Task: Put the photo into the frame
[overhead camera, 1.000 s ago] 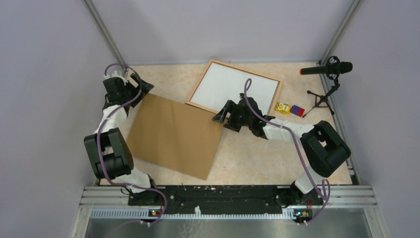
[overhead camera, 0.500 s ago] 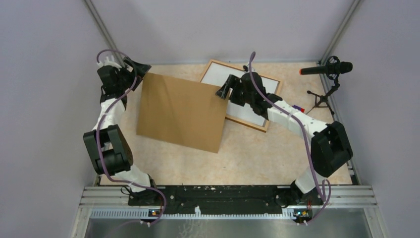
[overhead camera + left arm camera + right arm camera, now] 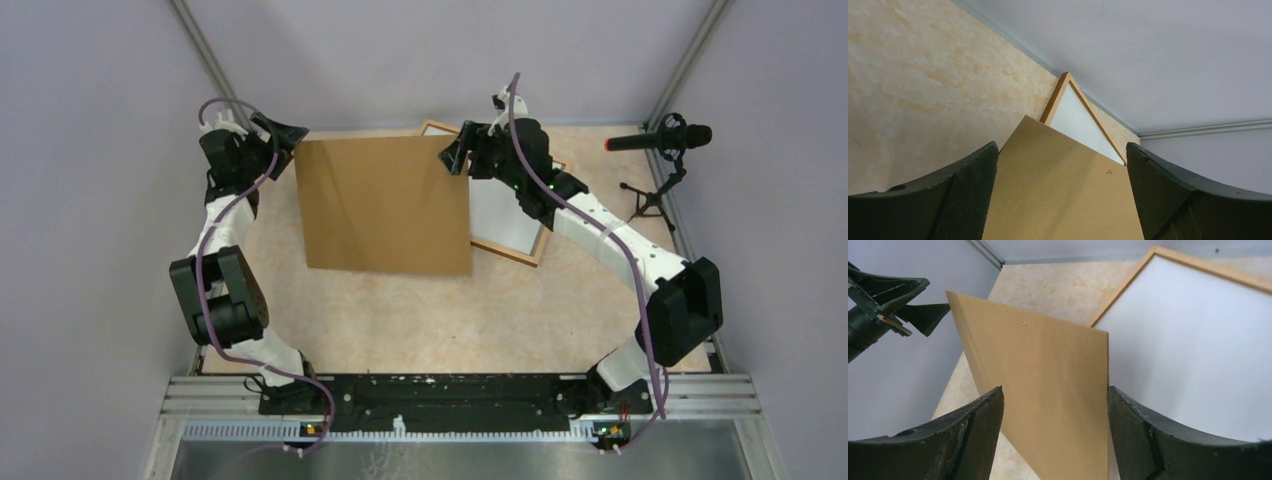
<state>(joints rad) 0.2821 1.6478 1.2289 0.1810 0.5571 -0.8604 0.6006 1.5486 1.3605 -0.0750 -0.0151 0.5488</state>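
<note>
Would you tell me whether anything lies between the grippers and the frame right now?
Yes. The brown backing board, gripped at its far corners by the left gripper and right gripper, covers the left part of the frame; only its right side shows.

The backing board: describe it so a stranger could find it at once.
On the beige table, look to the far side. The backing board is the big flat sheet with the left pincer and right pincer at its far corners. Unlike the white-filled frame it overlaps, it is plain brown.
</note>
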